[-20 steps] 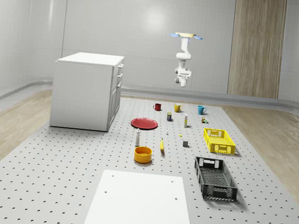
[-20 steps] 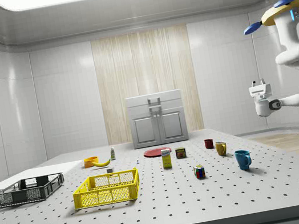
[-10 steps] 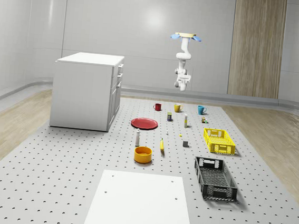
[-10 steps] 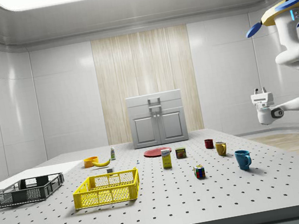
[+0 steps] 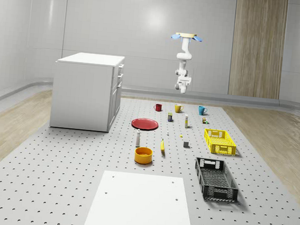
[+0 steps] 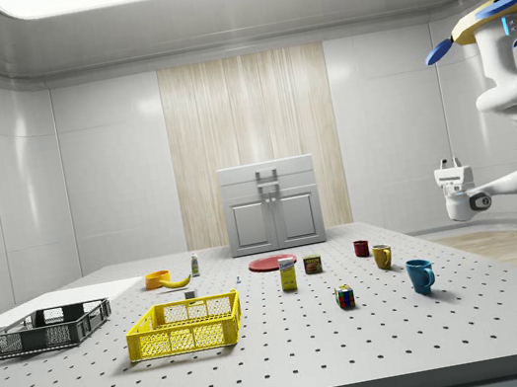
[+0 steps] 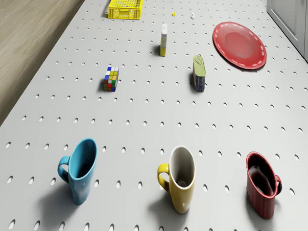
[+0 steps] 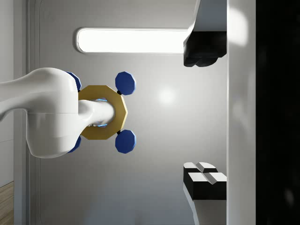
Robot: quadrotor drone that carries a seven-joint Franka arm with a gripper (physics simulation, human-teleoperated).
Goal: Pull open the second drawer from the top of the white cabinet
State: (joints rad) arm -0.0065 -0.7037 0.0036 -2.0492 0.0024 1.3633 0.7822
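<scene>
The worktop (image 5: pixel 52 188) is seen lengthwise from high and far in the whole-scene view. It is seen from low at its edge in the side view, facing the white cabinet (image 6: pixel 272 205). The three mugs are looked down on closely in the drone view. In the wrist view the camera is turned up at the drone (image 8: pixel 104 112) and ceiling.

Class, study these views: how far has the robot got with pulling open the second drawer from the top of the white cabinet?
Done: nothing. The white cabinet shows its drawers flush in the side view.
In hand: the drone hovers at the table's far end, beyond the row of mugs, with the gripper open, pointing up.
Left: reaching the second drawer's handle, gripping and pulling.
</scene>
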